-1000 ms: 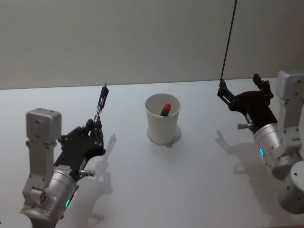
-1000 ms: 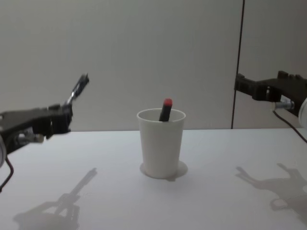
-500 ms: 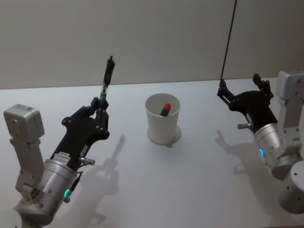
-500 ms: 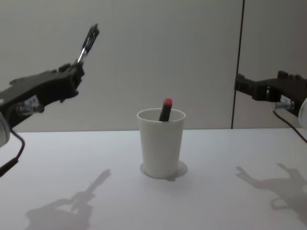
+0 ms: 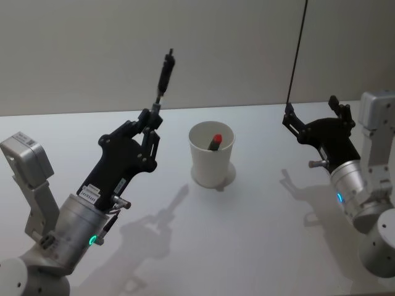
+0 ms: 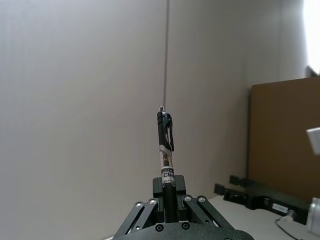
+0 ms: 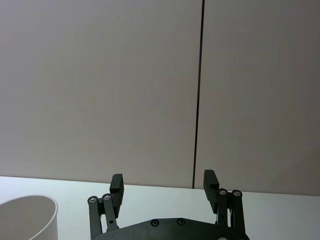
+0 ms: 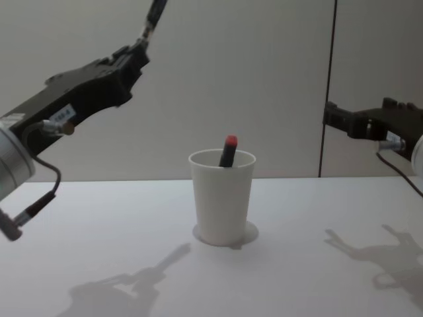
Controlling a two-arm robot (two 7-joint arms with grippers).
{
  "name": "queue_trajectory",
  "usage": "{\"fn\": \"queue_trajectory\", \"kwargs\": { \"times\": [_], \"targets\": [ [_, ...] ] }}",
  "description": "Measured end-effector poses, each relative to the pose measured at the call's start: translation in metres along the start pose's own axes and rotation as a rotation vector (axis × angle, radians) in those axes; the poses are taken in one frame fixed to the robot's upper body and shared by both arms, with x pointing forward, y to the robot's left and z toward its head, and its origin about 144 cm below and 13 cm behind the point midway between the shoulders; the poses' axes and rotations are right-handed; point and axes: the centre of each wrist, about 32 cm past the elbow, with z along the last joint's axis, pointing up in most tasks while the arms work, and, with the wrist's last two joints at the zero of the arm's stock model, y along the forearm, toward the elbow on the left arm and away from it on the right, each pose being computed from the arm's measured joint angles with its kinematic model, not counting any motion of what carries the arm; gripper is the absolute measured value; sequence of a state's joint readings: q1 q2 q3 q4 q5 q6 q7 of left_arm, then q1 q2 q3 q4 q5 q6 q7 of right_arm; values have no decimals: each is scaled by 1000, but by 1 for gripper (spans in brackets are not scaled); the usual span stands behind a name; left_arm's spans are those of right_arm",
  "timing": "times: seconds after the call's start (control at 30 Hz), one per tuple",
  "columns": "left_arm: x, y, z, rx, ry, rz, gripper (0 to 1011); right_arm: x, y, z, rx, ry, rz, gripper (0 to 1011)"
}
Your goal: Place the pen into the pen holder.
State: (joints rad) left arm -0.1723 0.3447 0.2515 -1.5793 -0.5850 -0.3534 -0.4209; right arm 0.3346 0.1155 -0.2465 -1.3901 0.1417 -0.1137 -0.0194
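My left gripper [image 5: 152, 118] is shut on the lower end of a black pen [image 5: 164, 73], which sticks up at a slight tilt, high above the table and left of the pen holder. The pen holder [image 5: 212, 155] is a white paper cup standing upright mid-table, with a red-capped dark pen [image 5: 215, 141] leaning inside it. From the chest, the left gripper [image 8: 137, 51] and its pen [image 8: 156, 13] are above and left of the cup [image 8: 222, 198]. The left wrist view has the pen [image 6: 165, 145] rising from the fingers [image 6: 159, 189]. My right gripper [image 5: 312, 111] hovers open to the cup's right.
The white table [image 5: 247, 234] spreads around the cup, with arm shadows on it. A thin dark vertical line [image 5: 297, 49] runs down the grey back wall. The right wrist view looks past the open right gripper [image 7: 163, 181] at the cup's rim [image 7: 27, 200].
My left arm has risen and swung right toward the cup, carrying the pen higher. The right arm, the cup and the red-capped pen have stayed put.
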Motion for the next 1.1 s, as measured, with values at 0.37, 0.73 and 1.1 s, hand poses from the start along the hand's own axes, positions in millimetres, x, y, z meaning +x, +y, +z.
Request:
{"fn": "queue_trajectory", "kwargs": {
  "times": [0.37, 0.73, 1.1],
  "targets": [
    [18, -20, -9, -72, -20, -222, 142, 0, 0, 0, 0, 0, 0, 1001],
    [35, -46, -16, -112, -69, -453, 142, 0, 0, 0, 0, 0, 0, 1001],
    [49, -74, -22, -131, -125, -669, 142, 0, 0, 0, 0, 0, 2, 1001]
  ]
}}
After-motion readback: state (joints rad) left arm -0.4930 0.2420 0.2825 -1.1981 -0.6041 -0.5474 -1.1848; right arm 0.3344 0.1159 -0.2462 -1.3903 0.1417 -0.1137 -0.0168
